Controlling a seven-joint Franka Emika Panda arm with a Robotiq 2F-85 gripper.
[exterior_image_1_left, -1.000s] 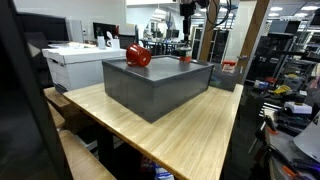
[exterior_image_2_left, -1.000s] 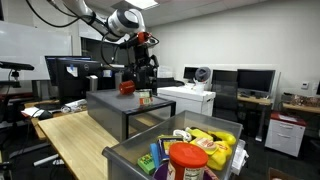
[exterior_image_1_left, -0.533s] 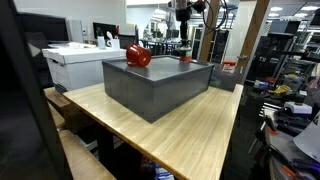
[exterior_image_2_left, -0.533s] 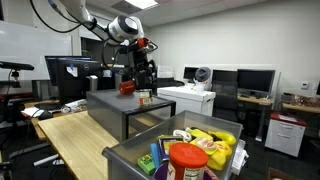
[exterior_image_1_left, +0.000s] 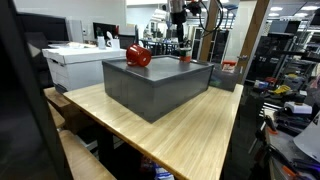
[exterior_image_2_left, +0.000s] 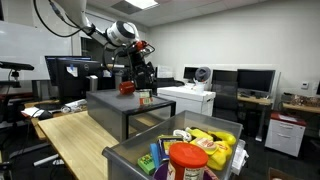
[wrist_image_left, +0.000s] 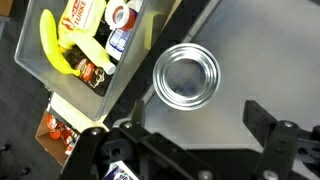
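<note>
A silver-topped can (wrist_image_left: 185, 77) stands on the dark grey box (wrist_image_left: 225, 45), just ahead of my gripper (wrist_image_left: 180, 125). The gripper hovers above it, open, with nothing between its black fingers (wrist_image_left: 268, 122). In both exterior views the gripper (exterior_image_1_left: 178, 33) (exterior_image_2_left: 143, 72) hangs over the far end of the box (exterior_image_1_left: 155, 85) (exterior_image_2_left: 120, 110), above the small can (exterior_image_1_left: 185, 59) (exterior_image_2_left: 143, 96). A red round object (exterior_image_1_left: 138, 55) (exterior_image_2_left: 127, 87) sits on the box top, beside the can.
The box rests on a wooden table (exterior_image_1_left: 195, 135). A clear plastic bin (exterior_image_2_left: 135, 160) (wrist_image_left: 35, 70) of groceries, with a banana (wrist_image_left: 52, 45) and cans, stands at the table's end. A white cabinet (exterior_image_1_left: 72, 62) and monitors stand behind.
The arm has lowered slightly over the box top, above the can. The gripper has stayed open. Nothing on the box has moved.
</note>
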